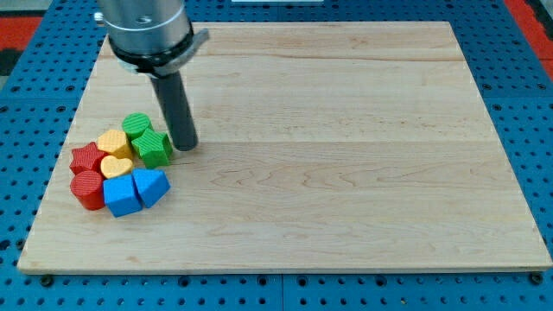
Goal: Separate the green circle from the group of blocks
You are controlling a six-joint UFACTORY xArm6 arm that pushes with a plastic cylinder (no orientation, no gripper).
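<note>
The green circle (pixel 135 124) sits at the top of a tight cluster of blocks on the left of the wooden board (pixel 346 173). Just below and right of it is a green star (pixel 154 148). My tip (pixel 184 146) is down on the board right beside the green star's right edge, and to the lower right of the green circle; I cannot tell whether it touches the star. The dark rod rises from the tip to the arm's grey head (pixel 149 30) at the view's top left.
The cluster also holds a yellow hexagon-like block (pixel 113 141), a yellow heart (pixel 117 166), a red star (pixel 86 157), a red cylinder (pixel 86 189), a blue cube (pixel 120 195) and a blue triangle (pixel 152 185). A blue pegboard (pixel 527 104) surrounds the board.
</note>
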